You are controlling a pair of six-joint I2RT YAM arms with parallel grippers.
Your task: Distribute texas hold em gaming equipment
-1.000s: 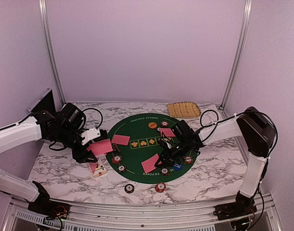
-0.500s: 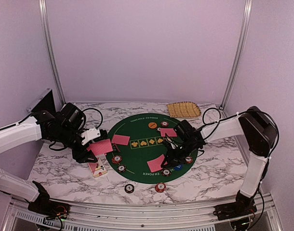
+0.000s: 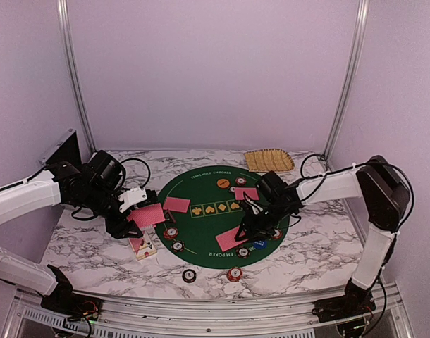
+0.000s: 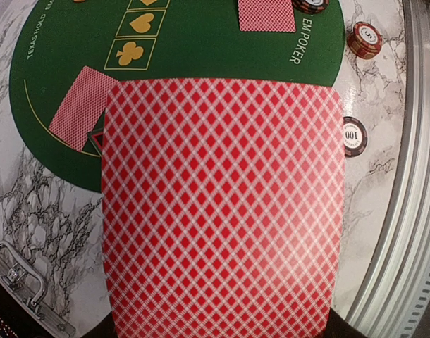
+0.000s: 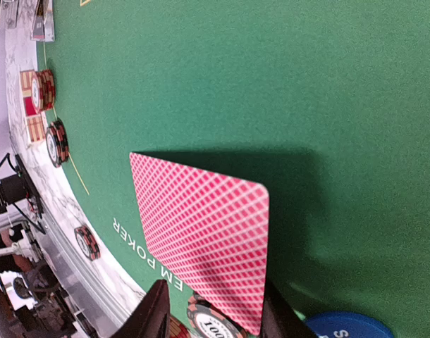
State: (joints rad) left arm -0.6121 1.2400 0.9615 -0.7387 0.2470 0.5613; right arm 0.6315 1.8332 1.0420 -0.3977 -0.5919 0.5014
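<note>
Closest to the arm bases, 2 poker chips are sitting on the bare marble bench (image 3: 95, 253): a dark chip (image 3: 189, 275) and, just to its right, a red-and-white chip (image 3: 234, 273). A little farther in on the left, a face-up card (image 3: 142, 248) is lying on the bench, just off the green mat (image 3: 201, 186).

Above that spot the left fingers (image 3: 130, 224) are clamping a red-backed held card (image 4: 222, 204) over the mat's left edge. It is filling most of the left wrist view, and whether it is 1 card or several I cannot tell. Beside it, 2 edge chips (image 3: 170, 232) are resting at the mat's near-left rim.

On the near right part of the mat, the right fingers (image 5: 153, 317) are standing partly spread, 1 on each side of the right end of a red-backed near card (image 5: 208, 232). This card is tilted face down, with its end at the fingers still raised off the felt, and the fingers are not pinching it. A printed chip (image 5: 208, 327) and the blue button (image 3: 259, 244) are sitting just beside it.

Farther back, a left card (image 3: 176, 204) and a far card (image 3: 244, 193) are lying face down on the mat. The orange button (image 3: 223, 183) and a back chip (image 3: 240, 182) are resting close together just beyond them. Past the mat's far right edge, the woven tray (image 3: 269, 160) is sitting on the bench.
</note>
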